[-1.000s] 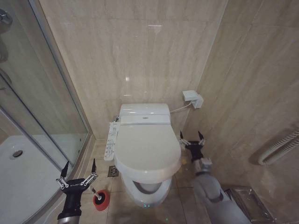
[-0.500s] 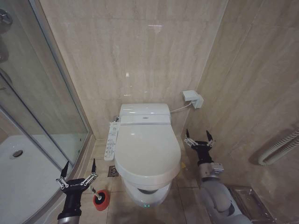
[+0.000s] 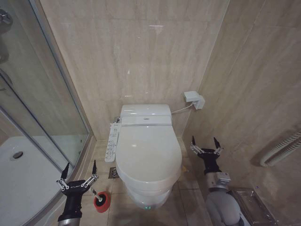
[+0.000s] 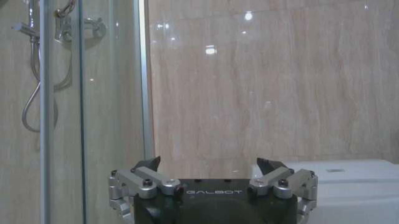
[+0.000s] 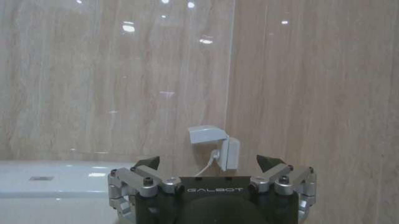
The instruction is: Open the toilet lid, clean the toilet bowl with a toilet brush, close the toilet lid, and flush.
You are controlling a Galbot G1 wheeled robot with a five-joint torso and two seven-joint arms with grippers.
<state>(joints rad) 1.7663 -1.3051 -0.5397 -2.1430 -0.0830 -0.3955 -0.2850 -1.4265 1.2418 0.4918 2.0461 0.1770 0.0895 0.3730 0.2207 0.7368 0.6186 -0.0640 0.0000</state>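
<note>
The toilet lid (image 3: 148,154) lies closed, flat over the toilet bowl (image 3: 146,197), whose front curve shows beneath the lid's edge. The right gripper (image 3: 204,144) hangs just beside the lid's right edge, apart from it, fingers spread wide and holding nothing. The left gripper (image 3: 79,168) is parked low on the toilet's left, near the shower glass (image 3: 42,113), fingers likewise spread wide and empty. The toilet brush (image 3: 95,193) stands in its red holder (image 3: 101,201) on the floor, just beside the left gripper
</note>
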